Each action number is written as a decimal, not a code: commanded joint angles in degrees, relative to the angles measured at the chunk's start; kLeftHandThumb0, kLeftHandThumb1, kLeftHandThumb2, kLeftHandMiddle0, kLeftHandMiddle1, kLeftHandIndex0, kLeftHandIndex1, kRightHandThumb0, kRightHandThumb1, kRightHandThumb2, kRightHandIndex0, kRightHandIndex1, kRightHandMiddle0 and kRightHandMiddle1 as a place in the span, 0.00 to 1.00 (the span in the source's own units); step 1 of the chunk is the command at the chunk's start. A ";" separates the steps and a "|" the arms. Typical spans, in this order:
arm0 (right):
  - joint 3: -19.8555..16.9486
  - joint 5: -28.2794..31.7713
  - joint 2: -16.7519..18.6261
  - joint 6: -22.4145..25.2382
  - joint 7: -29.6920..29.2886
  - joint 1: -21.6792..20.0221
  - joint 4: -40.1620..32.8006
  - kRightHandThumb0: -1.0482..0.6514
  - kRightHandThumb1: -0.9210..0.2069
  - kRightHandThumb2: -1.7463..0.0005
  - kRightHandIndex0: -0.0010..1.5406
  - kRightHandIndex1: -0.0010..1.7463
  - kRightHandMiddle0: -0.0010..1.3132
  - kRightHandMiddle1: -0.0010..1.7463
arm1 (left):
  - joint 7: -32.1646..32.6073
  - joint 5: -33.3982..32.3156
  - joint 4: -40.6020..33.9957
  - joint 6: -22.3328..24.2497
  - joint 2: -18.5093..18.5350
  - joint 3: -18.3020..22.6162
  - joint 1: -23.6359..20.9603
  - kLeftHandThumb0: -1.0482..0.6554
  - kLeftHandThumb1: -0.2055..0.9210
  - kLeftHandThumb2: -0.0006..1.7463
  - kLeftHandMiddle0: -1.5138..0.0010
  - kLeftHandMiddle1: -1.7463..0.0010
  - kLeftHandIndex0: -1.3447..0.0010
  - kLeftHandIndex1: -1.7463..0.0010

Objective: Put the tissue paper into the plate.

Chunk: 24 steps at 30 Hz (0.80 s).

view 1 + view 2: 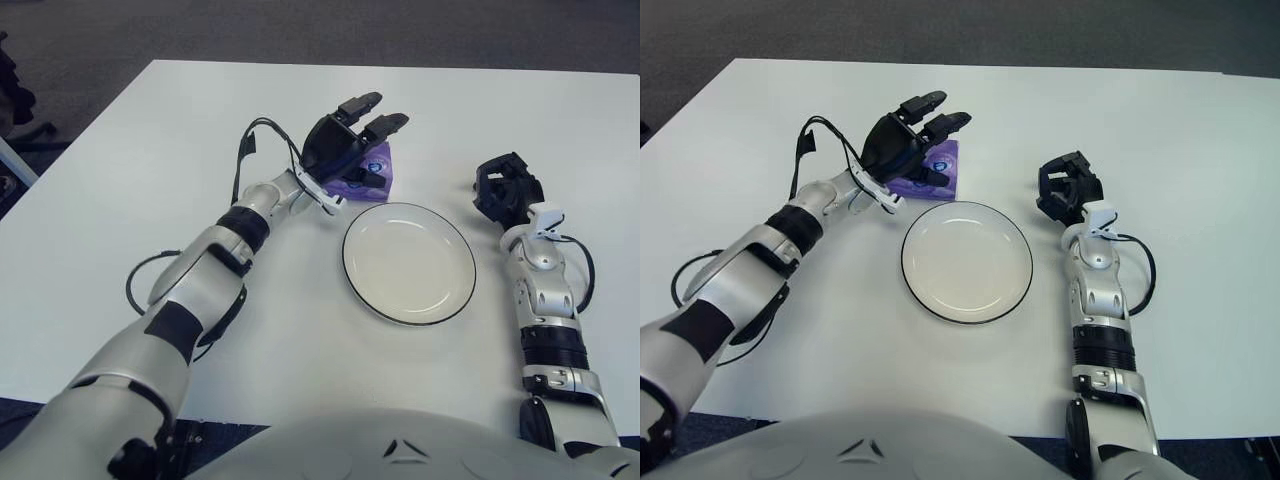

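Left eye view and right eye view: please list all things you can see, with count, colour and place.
tissue paper pack: one, purple, on the table just behind the plate's far-left edge, partly under the left hand.
plate: one, white with dark rim, empty, table centre.
table: one, white, fills most of the view.
floor: dark grey, beyond the table.
left hand: one, black, fingers spread over the pack.
right hand: one, black, fingers curled, right of the plate.

Both views look from the robot's head, forward and down on the white table (120, 180). The two eyes sit side by side, so both share the same near scene, only slightly shifted sideways.
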 commanded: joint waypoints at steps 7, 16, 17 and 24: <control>0.77 0.07 3.73 0.08 -0.27 6.12 3.46 0.39 0.21 0.52 0.57 1.00 0.26 1.00 | -4.59 -1.65 4.25 -2.91 0.10 -2.54 -4.21 0.09 1.00 0.32 0.79 1.00 0.74 0.92; 0.90 -0.03 3.83 0.35 -0.49 6.28 3.27 0.39 0.22 0.52 0.57 1.00 0.27 1.00 | -18.02 -5.63 6.50 -8.03 1.54 -2.56 -5.96 0.03 1.00 0.38 0.87 1.00 0.81 0.97; 0.91 -0.03 3.82 0.37 -0.50 6.31 3.25 0.39 0.22 0.52 0.57 1.00 0.27 1.00 | -20.93 -6.53 6.88 -8.29 1.66 -2.28 -6.16 0.02 1.00 0.40 0.88 1.00 0.82 0.98; 0.88 0.03 3.69 0.64 -0.53 6.42 3.15 0.39 0.22 0.52 0.57 1.00 0.27 1.00 | -37.73 -13.46 7.43 -8.88 1.81 -0.07 -6.46 0.00 1.00 0.44 0.91 1.00 0.88 1.00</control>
